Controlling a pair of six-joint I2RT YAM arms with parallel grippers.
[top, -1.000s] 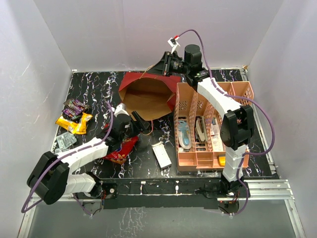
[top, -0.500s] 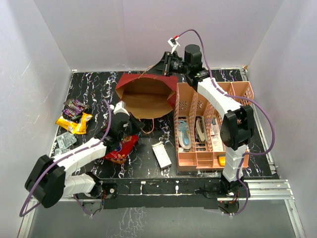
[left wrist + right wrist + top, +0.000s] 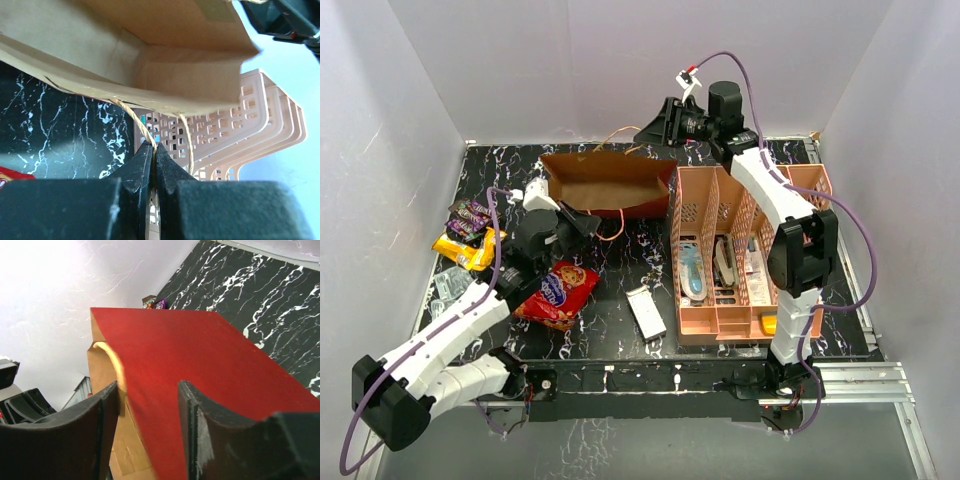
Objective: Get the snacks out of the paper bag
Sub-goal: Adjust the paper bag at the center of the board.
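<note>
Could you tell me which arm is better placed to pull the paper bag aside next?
Probably left: the left gripper is shut on the cord handle; the right gripper stands open over the paper bag.

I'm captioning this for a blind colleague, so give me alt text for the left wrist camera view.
The left gripper is shut on the tan cord handle of the paper bag, whose brown inside fills the top of the view. Behind it at right stands a pink slotted rack; the black marbled table shows at left.

R jaws apart, red paper bag (image 3: 200,370) seen btwn; tan handle (image 3: 114,365) nearby.
</note>
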